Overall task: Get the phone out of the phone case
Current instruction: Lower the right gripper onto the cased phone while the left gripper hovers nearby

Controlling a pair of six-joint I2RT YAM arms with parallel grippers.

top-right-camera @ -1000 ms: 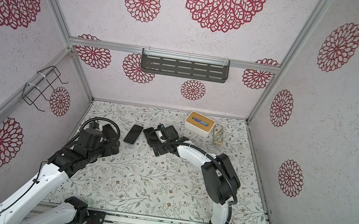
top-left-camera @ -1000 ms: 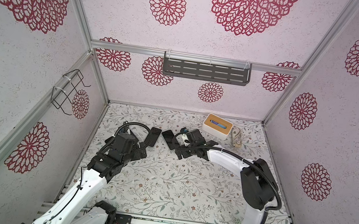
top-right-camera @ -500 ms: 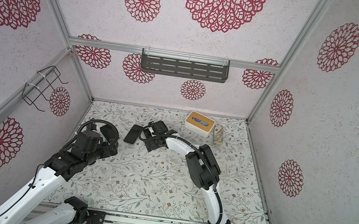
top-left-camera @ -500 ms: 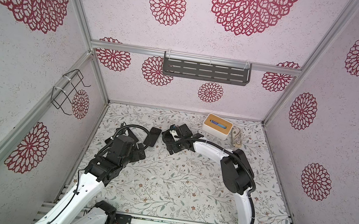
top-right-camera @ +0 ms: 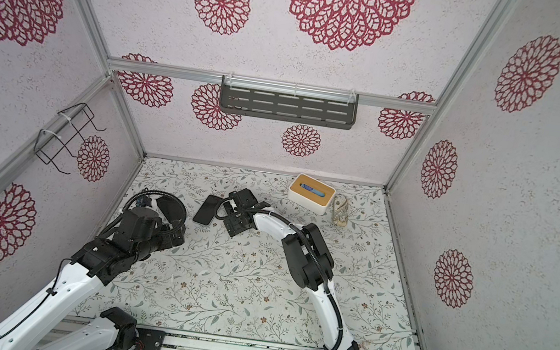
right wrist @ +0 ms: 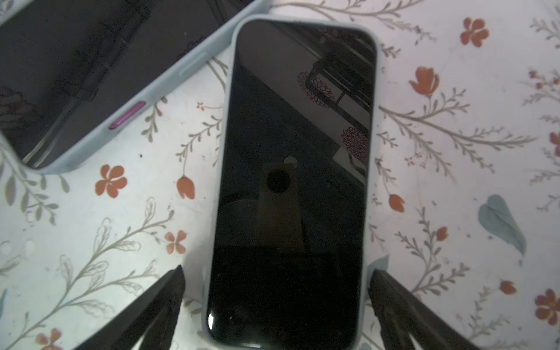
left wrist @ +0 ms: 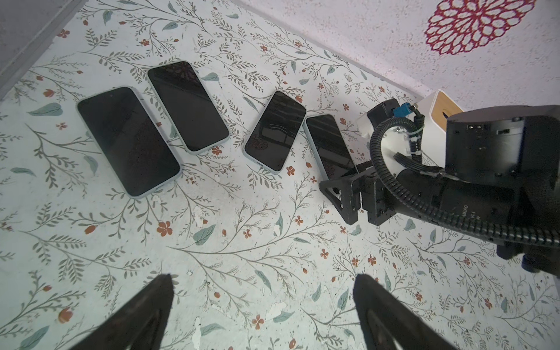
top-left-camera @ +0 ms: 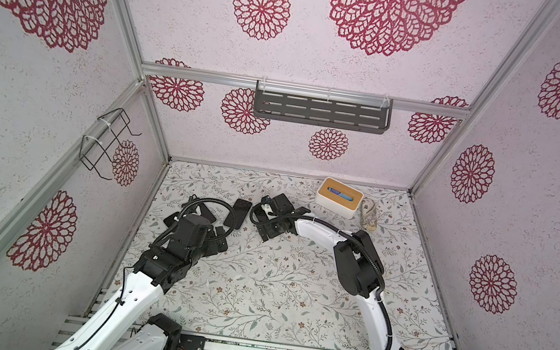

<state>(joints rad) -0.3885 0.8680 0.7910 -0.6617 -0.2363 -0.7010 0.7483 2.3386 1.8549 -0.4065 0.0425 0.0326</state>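
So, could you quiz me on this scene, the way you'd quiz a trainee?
1. How many cased phones lie on the table in the left wrist view?
2. True or false: the right gripper holds a phone up off the table.
3. Which gripper has a phone between its open jaws: A left, B right?
Key: 1 four. 2 false, every phone lies flat. 3 B.

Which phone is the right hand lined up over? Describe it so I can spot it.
Start at the white box with the wooden top at the back of the floral table. A row of four phones in pale blue cases runs away from it; yours is the end phone nearest the box. It alone lies under the open right hand.
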